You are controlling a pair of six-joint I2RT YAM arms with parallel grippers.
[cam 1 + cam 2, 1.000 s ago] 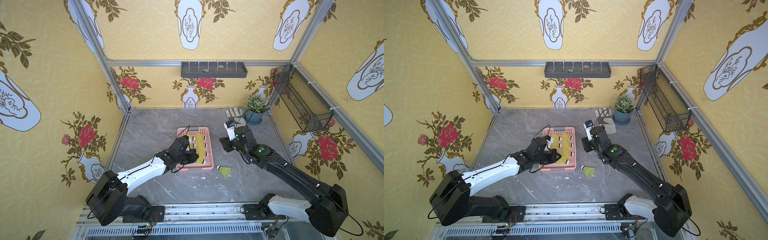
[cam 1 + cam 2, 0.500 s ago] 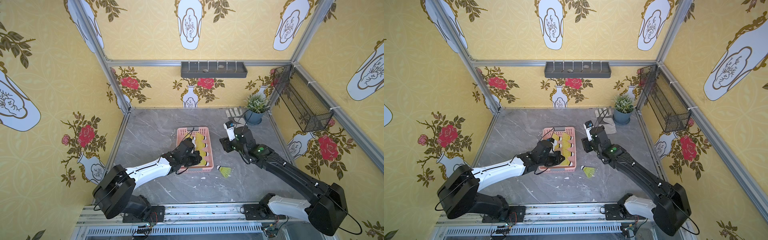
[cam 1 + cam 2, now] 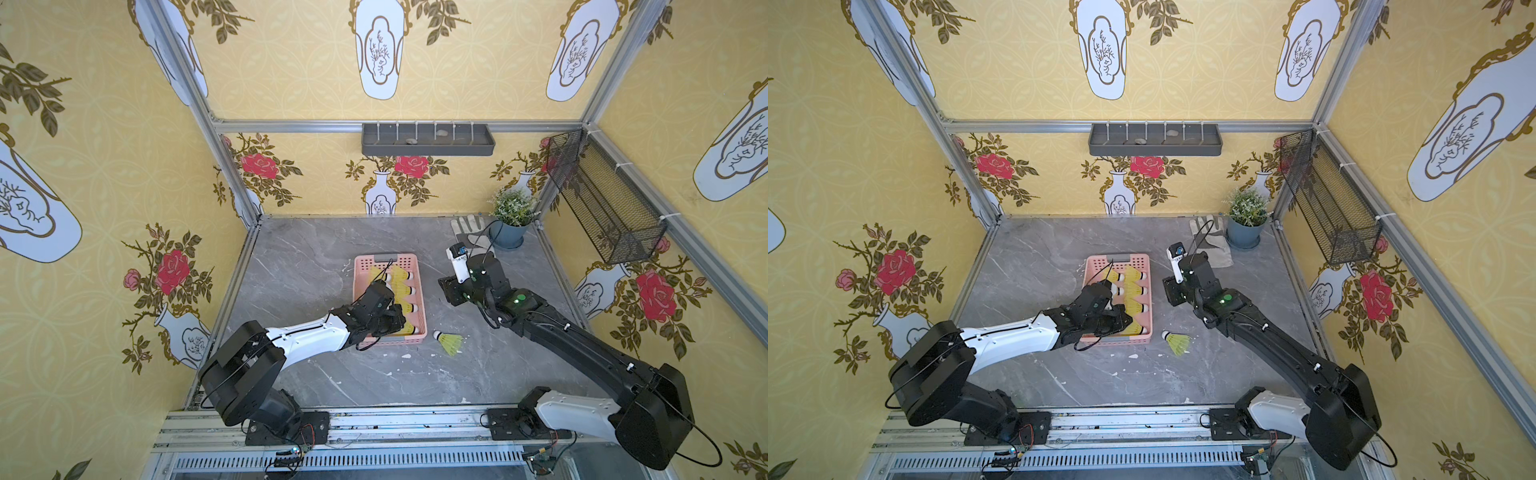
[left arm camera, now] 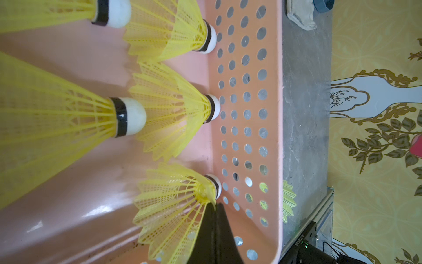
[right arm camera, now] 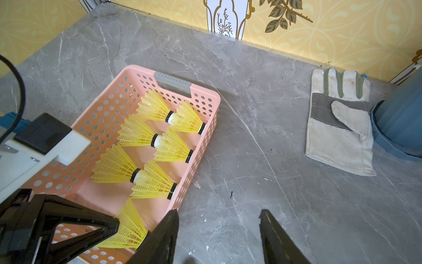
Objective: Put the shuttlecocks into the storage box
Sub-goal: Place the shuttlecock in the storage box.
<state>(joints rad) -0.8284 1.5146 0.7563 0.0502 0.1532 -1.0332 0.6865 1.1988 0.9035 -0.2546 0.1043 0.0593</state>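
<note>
Taking the neon yellow plastic shuttlecock (image 3: pixel 449 341) lying just outside the pink perforated basket (image 3: pixel 423 291), pinch its firm white tip; I think you would crush the light skirt. Right gripper (image 5: pixel 218 213): half open, empty. Left gripper (image 4: pixel 215 205): closed, at a skirt inside it.

Bare tabletop (image 3: pixel 415 382) around loose shuttlecock (image 3: pixel 449 341); storage box (image 3: pixel 406 262) wall just beside; glove (image 3: pixel 467 227) farther.

Bright even light, soft shadows, wide-angle edge distortion, sharp
</note>
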